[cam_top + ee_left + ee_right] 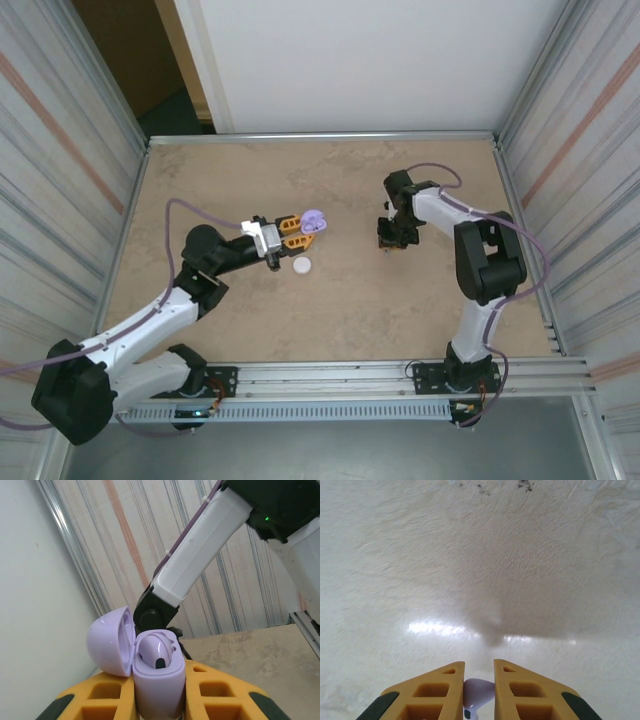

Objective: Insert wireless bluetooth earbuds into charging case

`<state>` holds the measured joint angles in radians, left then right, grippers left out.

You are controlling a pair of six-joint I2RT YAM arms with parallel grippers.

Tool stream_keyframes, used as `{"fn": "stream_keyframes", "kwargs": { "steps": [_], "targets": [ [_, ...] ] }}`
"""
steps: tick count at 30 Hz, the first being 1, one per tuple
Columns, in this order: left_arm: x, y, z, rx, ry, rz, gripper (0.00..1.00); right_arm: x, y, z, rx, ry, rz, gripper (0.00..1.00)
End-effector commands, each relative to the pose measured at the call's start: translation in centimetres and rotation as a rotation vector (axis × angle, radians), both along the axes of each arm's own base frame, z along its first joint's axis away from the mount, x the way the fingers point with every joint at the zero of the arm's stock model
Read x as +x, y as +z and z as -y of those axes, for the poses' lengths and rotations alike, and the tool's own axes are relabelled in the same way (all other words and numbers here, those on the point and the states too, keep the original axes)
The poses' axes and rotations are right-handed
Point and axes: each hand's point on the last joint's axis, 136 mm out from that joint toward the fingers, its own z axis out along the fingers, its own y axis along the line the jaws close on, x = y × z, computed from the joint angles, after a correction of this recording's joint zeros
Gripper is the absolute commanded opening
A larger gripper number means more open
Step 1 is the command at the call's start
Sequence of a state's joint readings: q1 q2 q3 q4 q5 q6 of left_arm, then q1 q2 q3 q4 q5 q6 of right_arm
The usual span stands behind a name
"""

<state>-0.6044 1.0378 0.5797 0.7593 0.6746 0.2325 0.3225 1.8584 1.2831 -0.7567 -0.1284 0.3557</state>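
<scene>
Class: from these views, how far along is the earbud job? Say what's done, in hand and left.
Done: the purple case has its lid open, with one purple earbud apparently seated inside. In hand: the left gripper grips the case; the right gripper pinches a second purple earbud over the table. Left: bring that one across and seat it.

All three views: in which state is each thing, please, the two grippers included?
purple charging case: lid open, gripped.
earbud in case: seated in one slot.
loose purple earbud: pinched above the table.
left gripper: shut on the case.
right gripper: shut on the loose earbud.
small white object: lies on the table.
</scene>
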Motion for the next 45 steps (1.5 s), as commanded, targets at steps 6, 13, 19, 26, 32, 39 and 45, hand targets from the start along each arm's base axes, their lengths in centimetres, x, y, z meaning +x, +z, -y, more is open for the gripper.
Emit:
{"fn": "stream_keyframes", "kwargs": {
  "steps": [6,13,19,26,32,39,45],
  "targets": [
    [2.9,-0.5,1.2,0.004,0.064,-0.012,0.00,-0.5,6.3,-1.0,0.119,-0.022,0.164,0.17],
    [5.4,-2.8,2.5,0.022,0.080,-0.072,0.00,-1.2,12.2,-1.8,0.249,-0.039,0.321,0.17],
    [6.9,-4.5,3.8,0.048,0.082,-0.118,0.00,-2.0,16.5,-3.1,0.353,-0.021,0.412,0.17],
    [7.9,-6.2,5.4,0.072,0.064,-0.161,0.00,-2.2,21.1,-4.2,0.436,-0.023,0.539,0.17],
    [8.3,-6.8,6.1,0.064,0.041,-0.187,0.00,-2.0,23.6,-5.2,0.478,-0.021,0.608,0.18],
    [8.4,-7.1,6.5,0.057,0.027,-0.199,0.00,-1.8,25.1,-7.4,0.516,0.013,0.648,0.17],
    [8.5,-7.2,6.7,0.055,0.024,-0.207,0.00,-1.5,26.0,-9.0,0.537,0.030,0.687,0.17]
  ]
}}
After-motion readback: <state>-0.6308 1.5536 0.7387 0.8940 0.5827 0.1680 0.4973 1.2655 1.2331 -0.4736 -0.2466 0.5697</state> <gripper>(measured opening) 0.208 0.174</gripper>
